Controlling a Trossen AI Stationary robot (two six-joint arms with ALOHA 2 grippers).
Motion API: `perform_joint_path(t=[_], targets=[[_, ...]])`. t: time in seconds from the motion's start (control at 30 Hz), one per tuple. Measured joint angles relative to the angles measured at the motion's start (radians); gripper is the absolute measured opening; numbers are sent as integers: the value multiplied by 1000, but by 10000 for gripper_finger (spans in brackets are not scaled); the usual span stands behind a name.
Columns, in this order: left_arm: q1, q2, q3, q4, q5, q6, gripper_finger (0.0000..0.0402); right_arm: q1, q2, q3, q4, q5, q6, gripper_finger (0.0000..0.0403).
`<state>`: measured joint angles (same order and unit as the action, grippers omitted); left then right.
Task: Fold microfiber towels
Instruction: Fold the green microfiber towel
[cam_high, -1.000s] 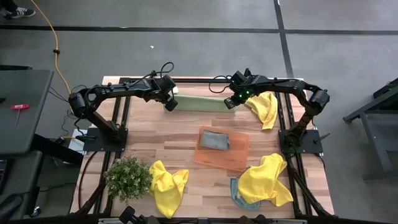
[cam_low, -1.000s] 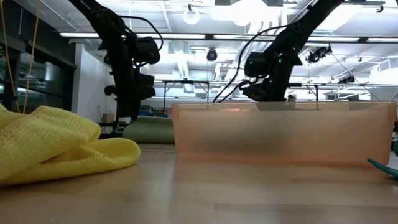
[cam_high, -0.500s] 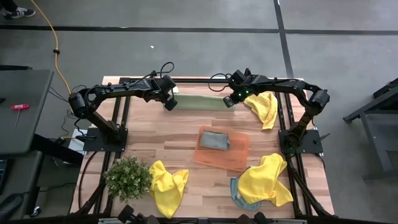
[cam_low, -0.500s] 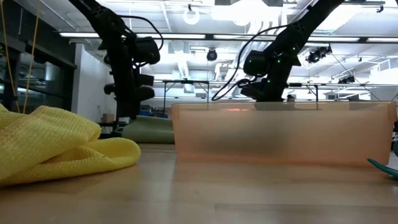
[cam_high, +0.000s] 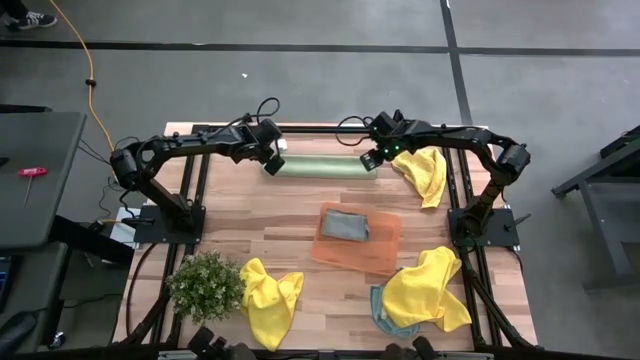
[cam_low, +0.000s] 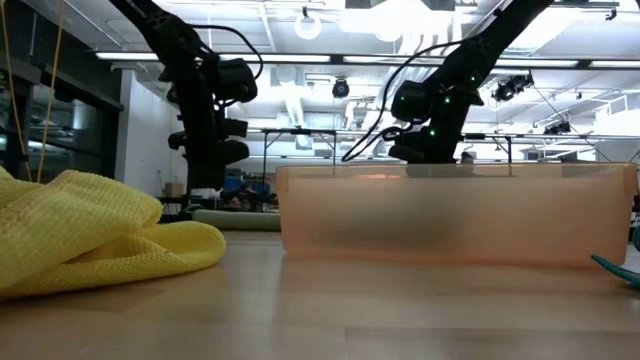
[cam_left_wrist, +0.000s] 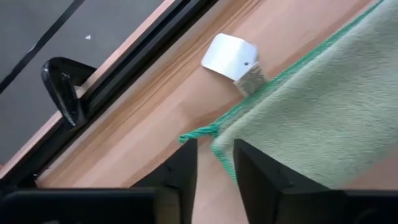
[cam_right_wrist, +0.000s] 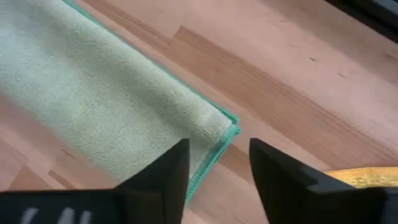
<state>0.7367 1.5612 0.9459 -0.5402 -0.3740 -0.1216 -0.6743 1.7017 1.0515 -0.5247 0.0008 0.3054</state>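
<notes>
A pale green microfiber towel (cam_high: 322, 166) lies as a long folded strip along the table's far edge, flat on the wood. My left gripper (cam_high: 272, 166) stands over its left end, open. In the left wrist view the towel's green-stitched corner (cam_left_wrist: 205, 132) lies just ahead of the gripper (cam_left_wrist: 214, 167). My right gripper (cam_high: 367, 162) stands over the right end, open. In the right wrist view the folded corner (cam_right_wrist: 219, 126) lies just beyond the gripper (cam_right_wrist: 217, 167). I cannot see either gripper touch the cloth.
An orange tray (cam_high: 385, 252) at mid-table holds a folded grey-blue towel (cam_high: 345, 225). Crumpled yellow towels lie at far right (cam_high: 426, 172), near left (cam_high: 270, 300) and near right (cam_high: 425, 290), the last on a teal towel (cam_high: 380, 312). A potted plant (cam_high: 205, 285) stands near left.
The pale green towel has sunk. Its left end, humped up beside the tray in the low view a second ago, lies lower and flatter now, and from above the strip looks narrower. Both arms have kept their places over its ends.
</notes>
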Motion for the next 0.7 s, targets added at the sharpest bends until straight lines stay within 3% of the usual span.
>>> perform_joint_path(t=[0.3,0.57,0.7], targets=[[41,-33,65,-40,29,81,178,-49,-98,0,3,-19,-147,193],[45,-52,12,161,445,204,193,-69,-172,0,45,-378,-343,193],[28,-48,-58,216,414,159,189,-51,-141,0,58,-394,-356,193]])
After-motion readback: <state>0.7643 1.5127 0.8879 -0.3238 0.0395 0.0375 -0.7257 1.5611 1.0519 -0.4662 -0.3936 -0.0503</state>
